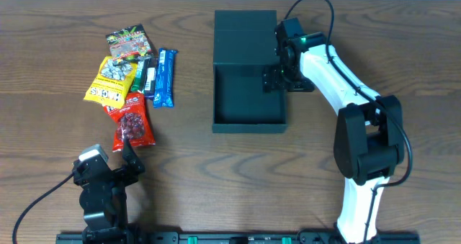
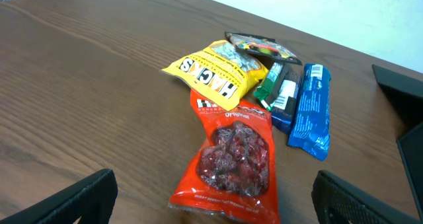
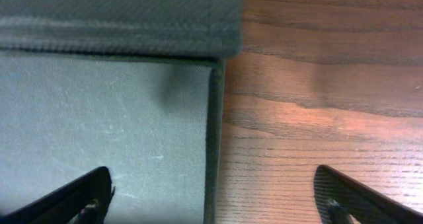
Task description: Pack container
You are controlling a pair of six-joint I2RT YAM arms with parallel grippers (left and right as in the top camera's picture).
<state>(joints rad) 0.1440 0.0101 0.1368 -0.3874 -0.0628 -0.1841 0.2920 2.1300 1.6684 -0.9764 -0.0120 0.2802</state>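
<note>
The container (image 1: 248, 127), a dark teal-black square box, lies open at the table's middle with its flap lid (image 1: 245, 34) folded back to the far side. Nothing shows inside it. My right gripper (image 1: 277, 78) is open at the box's right wall near the hinge. In the right wrist view this gripper (image 3: 215, 199) straddles that wall (image 3: 213, 131), one finger over the box floor (image 3: 99, 118) and one over the table. My left gripper (image 1: 130, 156) stands open at the front left, facing a red snack packet (image 2: 231, 158); nothing is between its fingers (image 2: 79, 201).
Snack packets lie in a heap left of the box: a yellow one (image 1: 109, 80), a blue bar (image 1: 166, 77), a green-and-white bar (image 2: 281, 88) and a dark colourful packet (image 1: 127, 42). The red packet (image 1: 132, 122) is the nearest to my left gripper.
</note>
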